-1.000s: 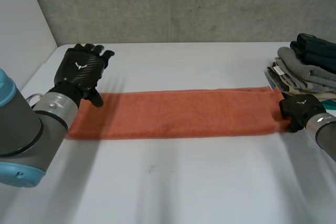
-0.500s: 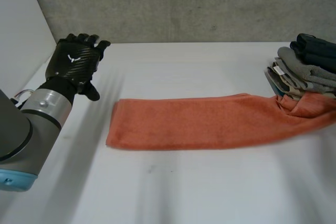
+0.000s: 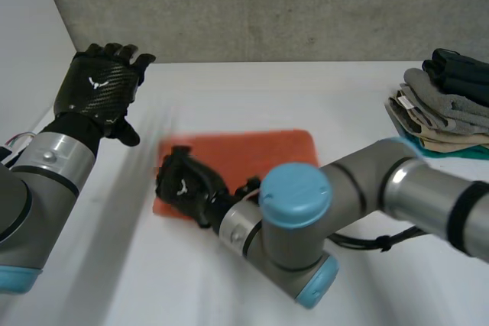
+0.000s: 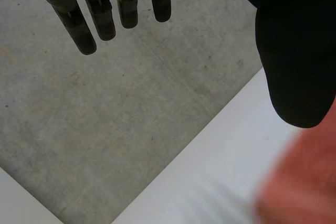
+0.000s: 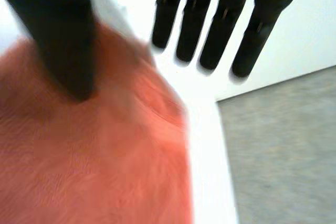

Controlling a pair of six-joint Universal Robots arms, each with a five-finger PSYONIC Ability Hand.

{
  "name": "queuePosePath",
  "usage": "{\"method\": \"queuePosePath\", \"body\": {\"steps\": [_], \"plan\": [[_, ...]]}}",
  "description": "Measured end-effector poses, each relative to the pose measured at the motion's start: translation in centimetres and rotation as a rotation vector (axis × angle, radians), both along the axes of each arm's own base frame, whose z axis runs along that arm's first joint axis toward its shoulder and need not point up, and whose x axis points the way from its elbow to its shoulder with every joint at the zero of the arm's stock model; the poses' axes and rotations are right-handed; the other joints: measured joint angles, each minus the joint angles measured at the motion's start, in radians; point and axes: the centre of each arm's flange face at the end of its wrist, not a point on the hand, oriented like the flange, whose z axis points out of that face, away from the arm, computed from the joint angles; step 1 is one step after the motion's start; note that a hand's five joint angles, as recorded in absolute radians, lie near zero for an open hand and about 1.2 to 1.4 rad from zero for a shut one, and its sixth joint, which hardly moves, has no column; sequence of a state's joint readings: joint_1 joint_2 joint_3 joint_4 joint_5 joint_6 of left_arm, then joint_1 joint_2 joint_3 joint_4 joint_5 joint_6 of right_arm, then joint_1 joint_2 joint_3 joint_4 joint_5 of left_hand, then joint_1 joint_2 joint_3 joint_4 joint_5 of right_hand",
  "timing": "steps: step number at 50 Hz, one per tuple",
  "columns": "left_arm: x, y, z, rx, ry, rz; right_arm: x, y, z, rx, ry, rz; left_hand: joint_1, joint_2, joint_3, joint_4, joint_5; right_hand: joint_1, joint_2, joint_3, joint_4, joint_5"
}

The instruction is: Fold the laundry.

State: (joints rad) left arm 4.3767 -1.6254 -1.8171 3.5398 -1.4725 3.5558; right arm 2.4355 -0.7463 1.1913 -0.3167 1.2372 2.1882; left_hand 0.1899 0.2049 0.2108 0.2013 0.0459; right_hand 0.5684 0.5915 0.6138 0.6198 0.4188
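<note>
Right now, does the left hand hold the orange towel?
No, in the head view the left hand is open, with straight fingers, and apart from the orange towel, off its end.

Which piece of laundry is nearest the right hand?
The orange towel, lying alone mid-table at the right hand; the other pieces sit stacked in a pile at the table's right edge.

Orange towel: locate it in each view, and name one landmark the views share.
Head view: the orange towel lies mid-table, with the right hand on its end nearest the left arm.
Left wrist view: it is a blurred orange patch just past the left hand thumb, on the white table.
Right wrist view: it lies under the right hand's thumb and palm; the straight fingers reach past its edge.
Shared landmark: the white table's edge against grey concrete.
</note>
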Motion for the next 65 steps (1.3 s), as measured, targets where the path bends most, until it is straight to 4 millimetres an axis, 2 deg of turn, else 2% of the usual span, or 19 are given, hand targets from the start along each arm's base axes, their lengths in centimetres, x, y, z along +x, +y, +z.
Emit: {"method": "queuePosePath", "body": {"steps": [1, 3, 9, 13, 17, 19, 23, 27, 29, 32, 34, 35, 40, 43, 46, 48, 55, 59, 65], "plan": [[-0.1, 0.1, 0.0, 0.001, 0.0, -0.003, -0.1, 0.0, -0.5, 0.022, 0.02, -0.03, 0.0, 0.0, 0.0, 0.0, 0.0, -0.248, -0.257, -0.256, -0.244, -0.242], [-0.2, 0.1, -0.1, 0.001, 0.0, -0.007, -0.6, -0.5, -0.6, 0.05, 0.029, -0.101, 0.0, 0.0, 0.0, 0.0, 0.0, -0.344, -0.37, -0.385, -0.386, -0.364], [-0.8, 0.3, 0.1, -0.01, 0.004, -0.027, -4.5, -4.1, 0.8, 0.196, -0.009, -0.403, 0.0, 0.0, 0.0, 0.001, 0.0, -0.347, -0.382, -0.407, -0.414, -0.376], [-1.5, 0.5, 0.1, -0.022, 0.008, -0.049, -9.7, -6.2, 0.9, 0.364, -0.006, -0.598, 0.0, 0.0, 0.0, 0.0, 0.0, -0.339, -0.374, -0.399, -0.411, -0.374], [-2.0, 0.6, -0.3, -0.02, 0.007, -0.064, -13.1, -7.4, -0.2, 0.445, 0.028, -0.713, 0.0, 0.0, 0.0, 0.0, 0.0, 0.241, 0.225, 0.185, 0.176, 0.212], [-2.2, 0.7, -0.5, -0.016, 0.006, -0.07, -14.6, -8.3, -0.5, 0.449, 0.024, -0.769, 0.0, 0.0, 0.0, 0.0, 0.0, 0.409, 0.465, 0.408, 0.401, 0.429], [-2.4, 0.8, -0.7, -0.011, 0.003, -0.078, -16.6, -10.7, 0.0, 0.359, -0.03, -0.855, 0.0, 0.0, 0.0, 0.0, 0.0, 0.516, 0.551, 0.569, 0.57, 0.571], [-2.5, 1.0, -0.7, -0.011, 0.003, -0.082, -16.2, -11.6, 2.3, 0.204, -0.088, -0.838, 0.0, 0.0, 0.0, 0.0, 0.0, 0.516, 0.551, 0.569, 0.575, 0.579], [-2.6, 1.1, -0.6, -0.014, 0.005, -0.083, -14.7, -11.1, 4.0, 0.109, -0.118, -0.775, 0.0, 0.0, 0.0, 0.0, 0.0, 0.516, 0.551, 0.569, 0.576, 0.582], [-2.6, 1.3, -0.4, -0.019, 0.007, -0.083, -10.2, -7.8, 5.7, 0.004, -0.145, -0.563, 0.0, 0.0, 0.0, 0.0, 0.0, 0.516, 0.551, 0.57, 0.577, 0.589], [-2.5, 1.3, -0.3, -0.02, 0.008, -0.082, -8.4, -6.1, 5.5, -0.004, -0.138, -0.47, 0.0, 0.0, 0.0, 0.0, 0.0, 0.516, 0.551, 0.57, 0.577, 0.59], [-2.5, 1.4, -0.3, -0.02, 0.008, -0.081, -6.6, -3.9, 4.9, -0.003, -0.124, -0.361, 0.0, 0.0, 0.0, 0.0, 0.0, 0.516, 0.551, 0.572, 0.577, 0.591], [-2.4, 1.5, -0.4, -0.012, 0.007, -0.077, -3.3, 1.6, 1.7, 0.04, -0.049, -0.109, 0.0, 0.0, 0.0, 0.001, 0.0, 0.457, 0.486, 0.484, 0.479, 0.51], [-2.3, 1.7, -0.6, 0.004, 0.016, -0.076, -3.0, 2.9, -0.4, 0.077, 0.01, -0.083, 0.0, 0.0, 0.0, 0.001, 0.0, -0.087, -0.069, -0.066, -0.071, -0.055], [-2.3, 1.8, -0.7, 0.023, 0.03, -0.075, -3.4, 2.5, -0.8, 0.104, 0.022, -0.142, 0.0, 0.0, 0.0, 0.0, 0.0, -0.34, -0.359, -0.37, -0.376, -0.335], [-2.3, 2.0, -0.7, 0.042, 0.047, -0.072, -4.1, 1.4, 0.0, 0.14, -0.008, -0.218, 0.0, 0.0, 0.0, 0.0, 0.0, -0.345, -0.381, -0.405, -0.41, -0.368], [-3.3, 3.0, -0.4, 0.114, 0.109, -0.07, -7.5, -4.0, 5.8, 0.388, -0.278, -0.434, 0.0, 0.0, 0.0, 0.0, 0.0, -0.344, -0.381, -0.406, -0.413, -0.375], [-4.9, 4.0, -1.1, 0.175, 0.116, -0.088, -8.8, -5.8, 7.8, 0.559, -0.362, -0.472, 0.0, 0.0, 0.0, 0.001, 0.0, -0.345, -0.381, -0.406, -0.413, -0.375], [-7.3, 5.4, -3.6, 0.297, 0.08, -0.085, -9.0, -7.4, 7.5, 0.754, -0.329, -0.513, 0.0, 0.0, 0.0, 0.0, 0.0, -0.345, -0.381, -0.406, -0.413, -0.374]]}}
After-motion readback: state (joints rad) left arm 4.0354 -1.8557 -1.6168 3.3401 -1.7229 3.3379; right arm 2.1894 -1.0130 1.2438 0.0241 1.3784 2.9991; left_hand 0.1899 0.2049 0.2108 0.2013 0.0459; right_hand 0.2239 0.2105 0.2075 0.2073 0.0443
